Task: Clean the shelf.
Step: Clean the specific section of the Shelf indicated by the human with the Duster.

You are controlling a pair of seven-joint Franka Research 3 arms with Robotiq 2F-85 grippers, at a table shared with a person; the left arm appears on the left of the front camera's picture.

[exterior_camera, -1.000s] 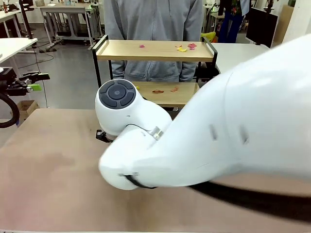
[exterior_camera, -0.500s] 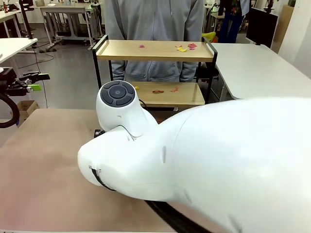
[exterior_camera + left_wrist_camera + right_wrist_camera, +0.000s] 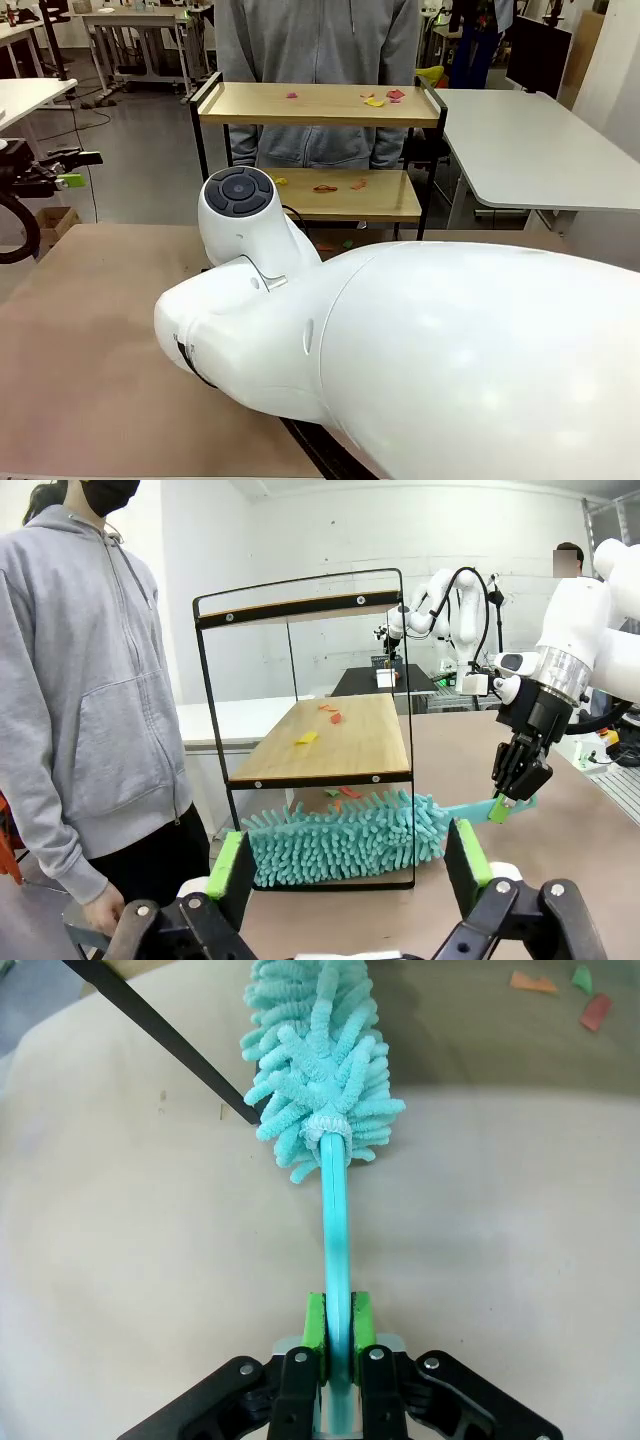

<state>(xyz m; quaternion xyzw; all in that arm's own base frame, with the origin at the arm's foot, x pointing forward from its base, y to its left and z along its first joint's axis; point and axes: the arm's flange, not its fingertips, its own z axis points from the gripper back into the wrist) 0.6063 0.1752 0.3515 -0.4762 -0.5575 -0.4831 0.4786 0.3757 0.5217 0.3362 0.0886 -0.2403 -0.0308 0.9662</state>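
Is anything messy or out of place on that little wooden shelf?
Yes. Small coloured scraps lie scattered on both boards of the shelf, and a few more lie on the table beneath it.

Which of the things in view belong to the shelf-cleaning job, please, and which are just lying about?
Job in hand: shelf; coloured scraps on its boards; turquoise duster, head at the shelf's base; right pincer, shut on the duster's handle.
Lying about: white table beside the shelf; left pincer, open and holding nothing; person standing behind the shelf.
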